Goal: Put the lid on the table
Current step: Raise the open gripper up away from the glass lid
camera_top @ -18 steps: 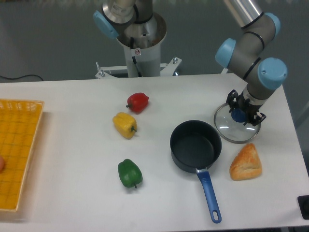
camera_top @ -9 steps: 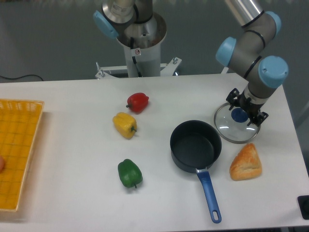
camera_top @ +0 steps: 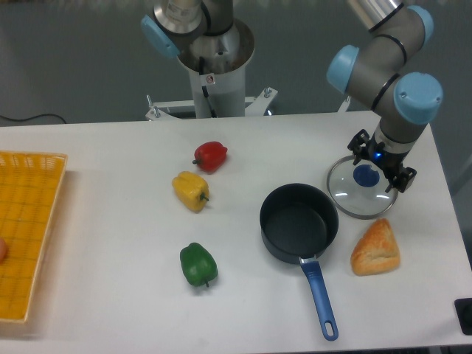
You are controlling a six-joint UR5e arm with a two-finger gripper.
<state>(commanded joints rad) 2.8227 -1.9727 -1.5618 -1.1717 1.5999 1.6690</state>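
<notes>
Basket [camera_top: 29, 236] cut off at left edge; a reddish thing [camera_top: 2, 251] inside barely shows, can't identify. Dark object [camera_top: 464, 316] clipped at right edge. Arm's upper links [camera_top: 376, 11] run out the top.

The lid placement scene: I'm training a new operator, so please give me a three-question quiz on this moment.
1. True or false: the lid lies flat on the table, off the saucepan.
2. Which thing sits nearest the lid's front edge? A) bread B) green pepper C) yellow basket
3. Fill in: the gripper hangs just above the lid's blue ____, fingers spread.

Key: 1 true; 2 A; 3 knob.
</notes>
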